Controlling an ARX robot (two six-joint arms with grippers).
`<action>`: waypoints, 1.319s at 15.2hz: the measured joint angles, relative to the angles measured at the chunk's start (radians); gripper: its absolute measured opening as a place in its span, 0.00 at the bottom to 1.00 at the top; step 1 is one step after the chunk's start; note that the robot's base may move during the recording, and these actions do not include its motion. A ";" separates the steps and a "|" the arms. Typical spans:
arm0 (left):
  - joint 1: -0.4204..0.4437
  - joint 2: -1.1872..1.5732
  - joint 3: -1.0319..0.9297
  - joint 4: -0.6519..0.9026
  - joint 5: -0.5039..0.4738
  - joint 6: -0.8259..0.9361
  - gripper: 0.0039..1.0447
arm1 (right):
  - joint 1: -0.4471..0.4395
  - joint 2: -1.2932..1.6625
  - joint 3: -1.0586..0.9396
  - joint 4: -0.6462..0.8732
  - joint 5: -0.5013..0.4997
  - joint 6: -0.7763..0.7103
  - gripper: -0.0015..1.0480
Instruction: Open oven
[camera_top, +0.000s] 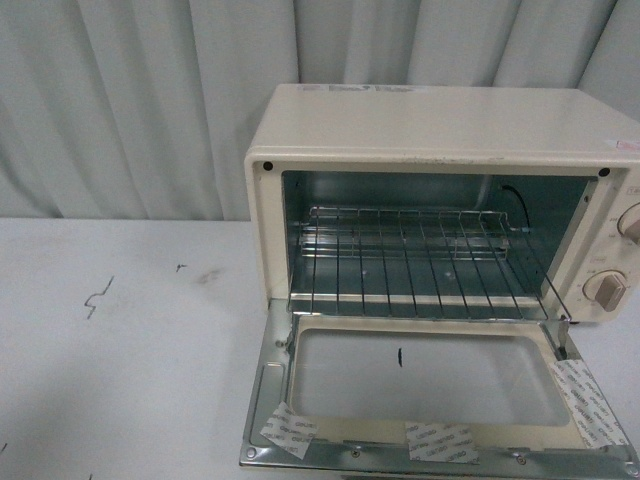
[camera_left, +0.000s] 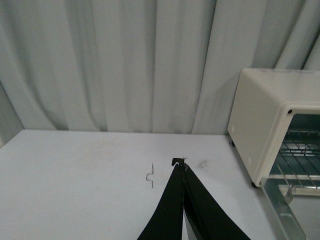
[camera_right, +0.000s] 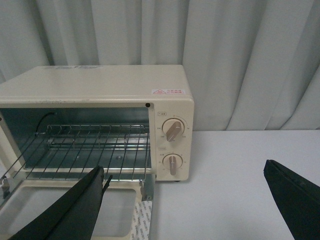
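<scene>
Oven (camera_top: 440, 130) knobs (camera_right: 173, 131) clear in R-wrist, also visible at right edge of overhead

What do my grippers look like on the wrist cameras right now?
Left gripper: matte black, flat tapering jaws ending in a small hooked tip. Right gripper: the same matte black, broad wedge-shaped jaws. No cables or markings show.

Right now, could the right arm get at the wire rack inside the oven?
Probably yes. The oven door lies fully folded down, so the wire rack sits exposed, and the right tool is open just in front of it with nothing between them.
</scene>
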 joint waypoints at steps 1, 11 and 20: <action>0.000 -0.100 0.001 -0.155 0.004 0.000 0.01 | 0.000 0.000 0.000 0.000 0.000 0.000 0.94; 0.001 -0.161 0.001 -0.170 0.000 0.000 0.74 | 0.000 0.000 0.000 0.000 0.000 0.000 0.94; 0.001 -0.161 0.001 -0.172 0.000 0.000 0.94 | 0.000 0.000 0.000 -0.003 0.001 0.000 0.94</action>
